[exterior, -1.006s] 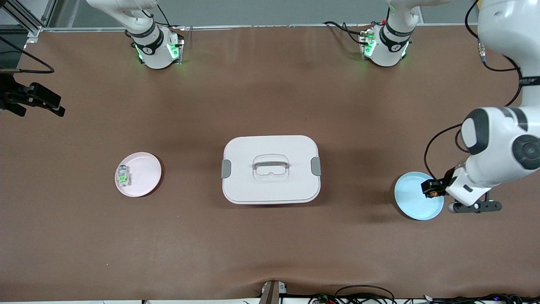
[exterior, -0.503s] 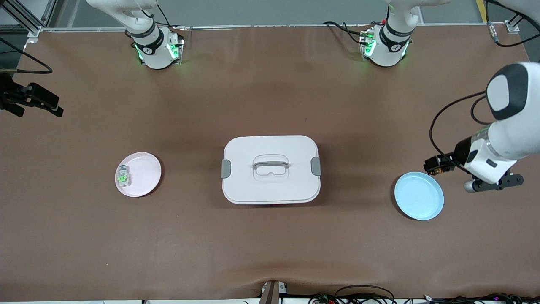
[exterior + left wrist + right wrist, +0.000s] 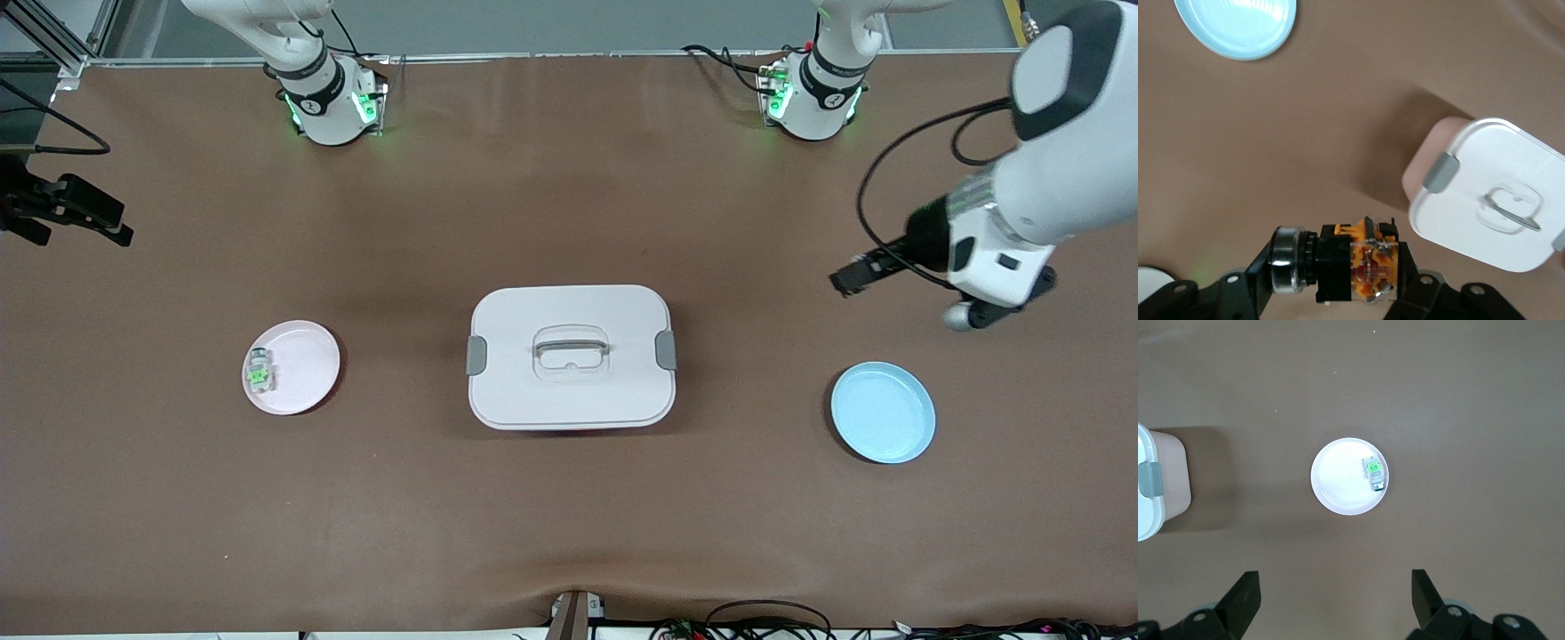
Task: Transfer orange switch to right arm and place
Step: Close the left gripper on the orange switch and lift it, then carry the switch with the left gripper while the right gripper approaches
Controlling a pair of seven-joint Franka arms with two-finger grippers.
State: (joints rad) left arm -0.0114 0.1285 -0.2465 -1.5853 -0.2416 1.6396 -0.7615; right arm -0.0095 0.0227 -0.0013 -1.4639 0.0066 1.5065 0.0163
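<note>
- While it hangs over bare worktop [image 3: 765, 222] above the blue plate's [image 3: 883, 412] end, the left hand [image 3: 1338, 263] grips the orange switch [image 3: 1355, 261] between its fingers.
- Right hand [image 3: 1335, 597] waits, fingers spread wide and empty, over the pink plate [image 3: 1350, 476] carrying a clear-and-green block [image 3: 1374, 473].
- White lidded box [image 3: 571, 356] sits mid-worktop.

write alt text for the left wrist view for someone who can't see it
The left gripper is shut on the orange switch, holding it in the air above the brown table. Below it sit a white lidded box with grey latches and an empty blue plate, apart from each other.
</note>
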